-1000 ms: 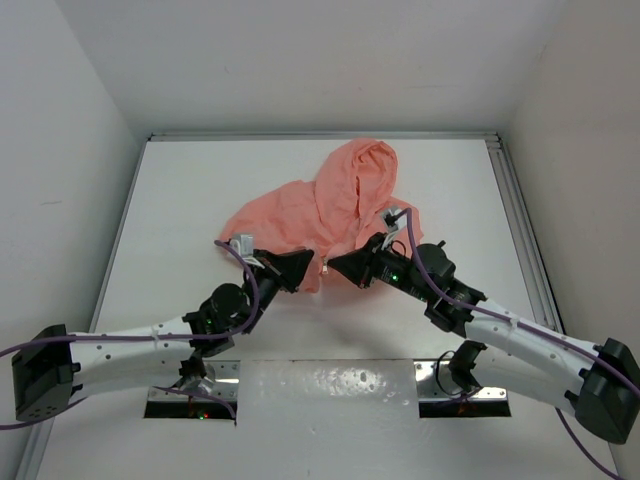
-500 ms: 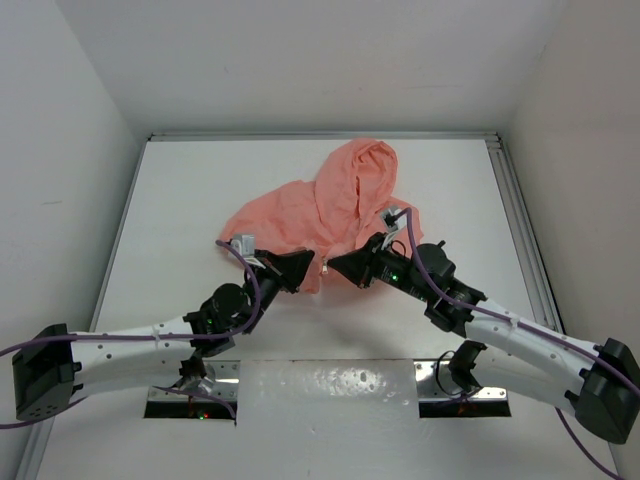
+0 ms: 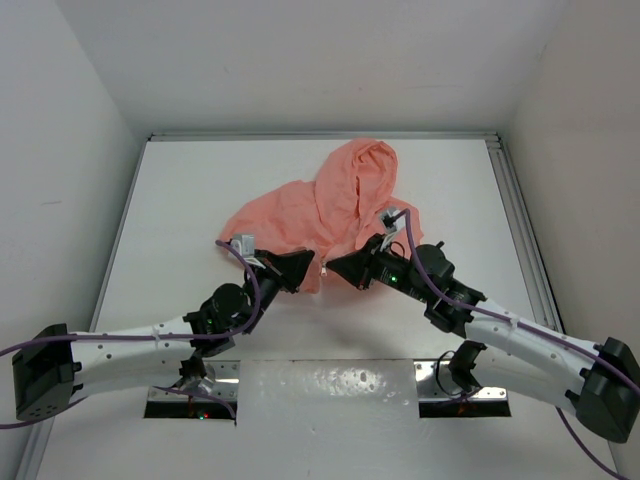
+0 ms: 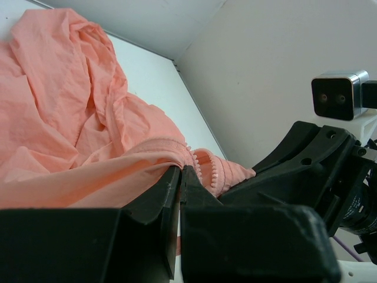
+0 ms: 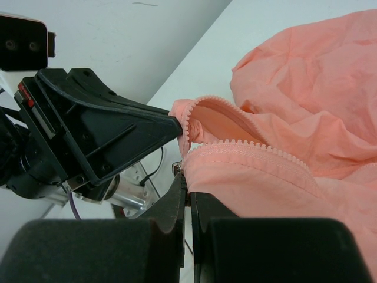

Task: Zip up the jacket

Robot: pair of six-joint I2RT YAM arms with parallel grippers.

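Seen from above, the jacket (image 3: 330,205) lies crumpled in the middle of the table (image 3: 180,190), hood toward the far wall, with the left gripper (image 3: 306,263) and right gripper (image 3: 334,264) meeting tip to tip at its near hem. The left wrist view adds that the left jaws are pinched tight on hem fabric beside the zipper teeth (image 4: 203,167). The right wrist view shows the right jaws clamped on the other toothed edge, the two edges apart.

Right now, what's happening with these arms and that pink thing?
A salmon-pink hooded jacket lies crumpled on the white table. The left arm and right arm each have their jaws shut on its near hem, one on either side of the opening. The zipper teeth are apart, so it is not yet zipped.
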